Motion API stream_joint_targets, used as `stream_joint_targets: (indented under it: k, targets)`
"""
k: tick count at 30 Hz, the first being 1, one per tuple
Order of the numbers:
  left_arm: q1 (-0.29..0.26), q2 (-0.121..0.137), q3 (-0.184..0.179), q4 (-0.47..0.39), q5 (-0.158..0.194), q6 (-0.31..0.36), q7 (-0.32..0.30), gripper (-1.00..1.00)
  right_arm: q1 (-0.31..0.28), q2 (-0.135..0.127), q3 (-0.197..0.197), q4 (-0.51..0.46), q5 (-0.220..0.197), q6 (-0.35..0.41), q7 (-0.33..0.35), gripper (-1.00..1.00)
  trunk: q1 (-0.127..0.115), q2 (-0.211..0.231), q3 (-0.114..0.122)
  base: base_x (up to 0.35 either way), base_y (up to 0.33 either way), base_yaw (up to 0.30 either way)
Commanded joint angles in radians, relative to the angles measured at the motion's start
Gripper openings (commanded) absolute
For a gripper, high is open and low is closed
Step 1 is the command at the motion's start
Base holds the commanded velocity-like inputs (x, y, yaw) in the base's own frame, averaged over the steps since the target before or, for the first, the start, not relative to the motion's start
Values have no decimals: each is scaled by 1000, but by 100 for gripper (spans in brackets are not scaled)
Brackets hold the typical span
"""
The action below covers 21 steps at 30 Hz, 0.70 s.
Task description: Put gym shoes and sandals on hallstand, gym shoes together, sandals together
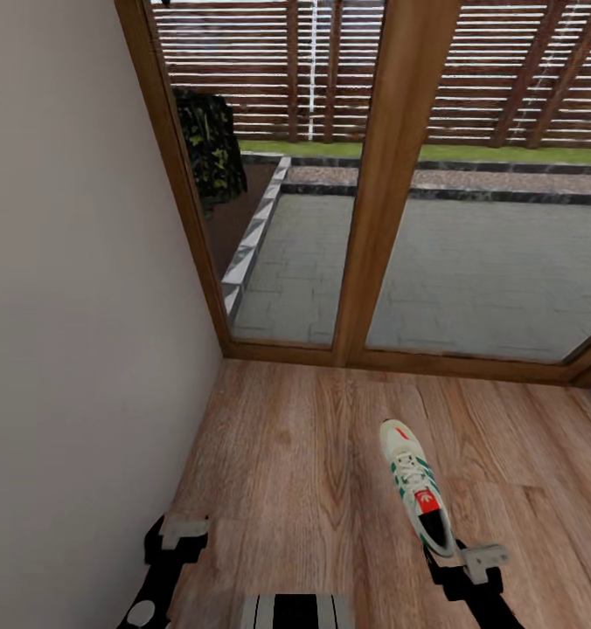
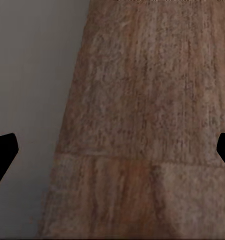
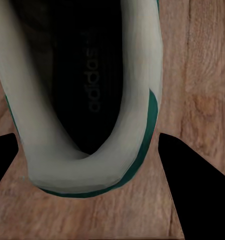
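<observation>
A single gym shoe (image 1: 418, 489) is seen on the corridor floor (image 1: 304, 454) in the lower right of the head view, lying lengthwise with its toe toward the glass door (image 1: 470, 175) and its heel close to the right gripper (image 1: 470, 559). In the right wrist view the heel opening of the shoe (image 3: 87, 100) is seen from above, with the dark inner lining and a green trim at the heel, and the two black fingers (image 3: 192, 185) are closed in on either side of the heel, so the right gripper is shown holding the shoe. The left gripper (image 1: 177, 537) is seen at the lower left of the head view, near the pale wall (image 1: 77, 306). In the left wrist view its dark fingertips (image 2: 2, 155) are set far apart at the frame's edges, so it is open, with floor planks (image 2: 142, 125) and wall (image 2: 32, 75) between them.
</observation>
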Motion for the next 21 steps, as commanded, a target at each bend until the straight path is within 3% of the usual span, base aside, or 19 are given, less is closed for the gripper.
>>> stream_joint_targets:
  k: [1, 16, 21]
  targets:
    - [3, 1, -6, 2, 7, -11, 9, 100, -1, 1, -15, -1, 8, -7, 7, -100, 0, 0, -1, 0, 0, 0]
    - [14, -5, 0, 58, 18, -32, 11, 100, -1, 0, -58, 5, 10, -10, 7, -100, 0, 0, 0, 0, 0, 0]
    - [14, -7, -1, 61, 18, -32, 8, 100, -1, -7, -65, 48, 10, -13, 8, -100, 0, 0, 0, 0, 0, 0]
